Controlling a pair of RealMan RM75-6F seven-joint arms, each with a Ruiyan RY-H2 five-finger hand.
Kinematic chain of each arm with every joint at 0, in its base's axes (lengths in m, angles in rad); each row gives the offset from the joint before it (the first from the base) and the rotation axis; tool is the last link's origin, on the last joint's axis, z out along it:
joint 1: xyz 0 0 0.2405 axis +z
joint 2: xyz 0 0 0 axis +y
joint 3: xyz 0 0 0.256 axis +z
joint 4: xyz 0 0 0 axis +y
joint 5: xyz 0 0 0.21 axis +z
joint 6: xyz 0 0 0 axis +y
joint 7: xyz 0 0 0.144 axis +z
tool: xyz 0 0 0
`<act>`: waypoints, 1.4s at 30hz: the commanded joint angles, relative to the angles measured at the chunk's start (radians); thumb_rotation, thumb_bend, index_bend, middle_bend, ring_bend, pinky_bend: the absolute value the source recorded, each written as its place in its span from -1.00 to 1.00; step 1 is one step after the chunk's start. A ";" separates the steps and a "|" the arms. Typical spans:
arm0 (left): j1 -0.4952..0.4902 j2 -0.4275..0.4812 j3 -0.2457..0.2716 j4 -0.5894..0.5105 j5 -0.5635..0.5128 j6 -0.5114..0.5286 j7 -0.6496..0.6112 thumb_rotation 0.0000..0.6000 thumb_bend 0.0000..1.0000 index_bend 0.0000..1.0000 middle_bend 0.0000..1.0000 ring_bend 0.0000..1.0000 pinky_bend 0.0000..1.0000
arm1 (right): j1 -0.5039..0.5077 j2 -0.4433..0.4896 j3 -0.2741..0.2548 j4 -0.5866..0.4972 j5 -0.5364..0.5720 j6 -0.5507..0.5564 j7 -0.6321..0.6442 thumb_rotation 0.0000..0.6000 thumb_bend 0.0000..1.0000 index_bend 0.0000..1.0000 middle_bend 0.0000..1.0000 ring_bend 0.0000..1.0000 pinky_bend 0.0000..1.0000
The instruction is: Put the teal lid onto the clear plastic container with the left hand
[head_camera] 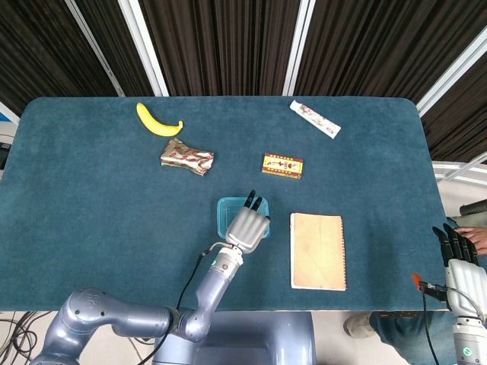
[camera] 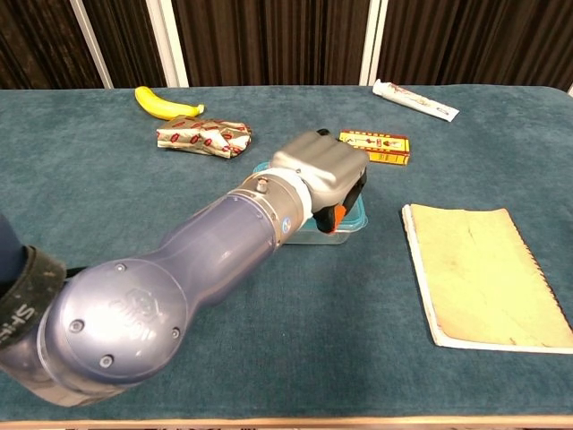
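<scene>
The teal lid (head_camera: 227,212) lies flat on the clear plastic container (camera: 354,219) near the middle of the table. My left hand (head_camera: 248,226) rests on the lid's right half, palm down. In the chest view the left hand (camera: 320,166) covers most of the box, its fingers curling over the far right edge and its thumb at the near side, gripping the lid. The forearm hides the container's left part. My right hand (head_camera: 459,262) hangs off the table's near right edge, fingers straight and holding nothing.
A tan notebook (head_camera: 317,251) lies just right of the container. A small yellow-red box (head_camera: 282,165) sits behind it, with a crumpled wrapper (head_camera: 186,157) and a banana (head_camera: 156,122) at the back left. A white tube (head_camera: 314,119) lies at the back right.
</scene>
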 commanded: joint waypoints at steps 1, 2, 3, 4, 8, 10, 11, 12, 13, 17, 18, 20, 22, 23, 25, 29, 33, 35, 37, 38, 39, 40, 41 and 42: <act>0.002 -0.009 0.005 0.013 0.009 0.000 0.002 1.00 0.05 0.26 0.00 -0.82 -0.93 | 0.001 0.001 0.000 -0.001 0.000 -0.001 0.001 1.00 -0.45 -0.82 -0.99 -0.96 -1.00; 0.002 -0.011 0.005 0.016 0.012 0.000 0.002 1.00 0.05 0.26 0.00 -0.82 -0.93 | 0.001 0.001 0.000 -0.002 0.000 -0.002 0.001 1.00 -0.45 -0.82 -0.99 -0.96 -1.00; 0.003 -0.014 0.005 0.019 0.012 -0.001 0.002 1.00 0.05 0.26 0.00 -0.82 -0.93 | 0.001 0.001 0.000 -0.002 0.000 -0.002 0.001 1.00 -0.45 -0.82 -0.99 -0.96 -1.00; 0.004 -0.015 0.005 0.022 0.013 -0.002 0.003 1.00 0.05 0.26 0.00 -0.82 -0.93 | 0.001 0.001 0.000 -0.002 0.000 -0.002 0.001 1.00 -0.45 -0.82 -0.99 -0.96 -1.00; 0.007 -0.023 0.010 0.038 0.020 -0.003 0.010 1.00 0.05 0.26 -0.01 -0.82 -0.93 | 0.000 0.002 -0.001 -0.003 -0.001 -0.002 0.003 1.00 -0.45 -0.82 -0.99 -0.96 -1.00; 0.010 -0.027 0.012 0.047 0.019 -0.006 0.011 1.00 0.05 0.25 -0.01 -0.82 -0.93 | 0.000 0.002 -0.001 -0.003 -0.001 -0.001 0.003 1.00 -0.45 -0.82 -0.99 -0.96 -1.00; 0.012 -0.029 0.012 0.051 0.019 -0.008 0.013 1.00 0.05 0.25 -0.01 -0.82 -0.93 | 0.000 0.002 -0.001 -0.004 -0.002 -0.002 0.003 1.00 -0.45 -0.82 -0.99 -0.96 -1.00; 0.014 -0.031 0.014 0.059 0.020 -0.009 0.016 1.00 0.05 0.25 -0.01 -0.82 -0.93 | 0.000 0.003 -0.001 -0.004 0.000 -0.002 0.004 1.00 -0.45 -0.82 -0.99 -0.96 -1.00; 0.015 -0.033 0.018 0.065 0.024 -0.009 0.018 1.00 0.05 0.25 -0.01 -0.82 -0.93 | 0.000 0.003 0.000 -0.004 0.000 -0.002 0.004 1.00 -0.45 -0.82 -0.99 -0.96 -1.00; 0.021 -0.038 0.021 0.080 0.034 -0.013 0.017 1.00 0.05 0.25 -0.02 -0.82 -0.93 | 0.000 0.001 -0.001 -0.003 -0.002 0.000 0.002 1.00 -0.45 -0.82 -0.99 -0.96 -1.00; 0.024 -0.039 0.021 0.084 0.034 -0.015 0.018 1.00 0.05 0.25 -0.02 -0.82 -0.93 | -0.001 0.001 -0.001 -0.003 -0.002 0.001 0.003 1.00 -0.45 -0.82 -0.99 -0.96 -1.00; 0.028 -0.040 0.021 0.091 0.038 -0.015 0.019 1.00 0.05 0.25 -0.02 -0.82 -0.93 | -0.002 0.000 -0.001 -0.002 -0.003 0.004 0.003 1.00 -0.45 -0.82 -0.99 -0.96 -1.00; 0.031 -0.041 0.021 0.095 0.042 -0.015 0.020 1.00 0.05 0.25 -0.02 -0.82 -0.93 | -0.002 -0.001 -0.001 -0.002 -0.003 0.004 0.003 1.00 -0.45 -0.82 -0.99 -0.96 -1.00; 0.032 -0.041 0.020 0.096 0.044 -0.015 0.021 1.00 0.05 0.25 -0.02 -0.82 -0.93 | -0.002 -0.001 -0.001 -0.002 -0.003 0.004 0.003 1.00 -0.45 -0.82 -0.99 -0.96 -1.00; 0.036 -0.033 0.008 0.084 0.048 -0.010 0.016 1.00 0.05 0.24 -0.03 -0.82 -0.93 | -0.002 -0.001 -0.001 -0.002 -0.005 0.006 0.002 1.00 -0.45 -0.82 -0.99 -0.96 -1.00; 0.041 0.002 -0.031 0.025 0.079 0.022 -0.008 1.00 0.05 0.24 -0.03 -0.82 -0.93 | -0.003 -0.002 -0.001 0.000 -0.008 0.009 0.001 1.00 -0.45 -0.82 -0.99 -0.96 -1.00; 0.062 0.084 -0.089 -0.101 0.136 0.097 -0.045 1.00 0.01 0.05 -0.13 -0.85 -0.93 | -0.004 -0.003 -0.002 0.004 -0.013 0.012 0.000 1.00 -0.45 -0.82 -0.99 -0.96 -1.00; 0.089 0.156 -0.104 -0.191 0.170 0.151 -0.046 1.00 -0.05 -0.14 -0.25 -0.89 -0.94 | -0.004 -0.004 -0.001 0.007 -0.014 0.015 -0.002 1.00 -0.45 -0.82 -0.99 -0.96 -1.00; 0.155 0.268 -0.101 -0.318 0.186 0.235 -0.021 1.00 -0.14 -0.35 -0.41 -0.95 -0.93 | -0.002 -0.004 0.001 0.010 -0.016 0.016 -0.007 1.00 -0.45 -0.82 -0.99 -0.96 -1.00; 0.188 0.316 -0.095 -0.370 0.173 0.269 -0.005 1.00 -0.20 -0.45 -0.49 -0.96 -0.93 | -0.001 -0.004 0.000 0.012 -0.018 0.016 -0.010 1.00 -0.45 -0.84 -0.99 -0.97 -1.00; 0.206 0.343 -0.089 -0.407 0.166 0.280 0.004 1.00 -0.27 -0.52 -0.54 -0.97 -0.93 | -0.001 -0.004 0.000 0.012 -0.019 0.016 -0.010 1.00 -0.45 -0.85 -0.99 -0.97 -1.00; 0.224 0.370 -0.084 -0.439 0.156 0.293 0.010 1.00 -0.30 -0.55 -0.57 -0.98 -0.93 | -0.001 -0.004 0.000 0.014 -0.020 0.017 -0.012 1.00 -0.45 -0.86 -0.99 -0.97 -1.00; 0.255 0.412 -0.077 -0.487 0.139 0.313 0.012 1.00 -0.34 -0.56 -0.60 -0.99 -0.93 | 0.000 -0.004 0.000 0.017 -0.024 0.018 -0.017 1.00 -0.45 -0.87 -0.99 -0.98 -1.00; 0.332 0.490 -0.064 -0.555 0.107 0.363 -0.021 1.00 -0.35 -0.57 -0.63 -0.99 -0.94 | 0.002 -0.002 -0.004 0.022 -0.035 0.021 -0.032 1.00 -0.45 -0.88 -1.00 -0.98 -1.00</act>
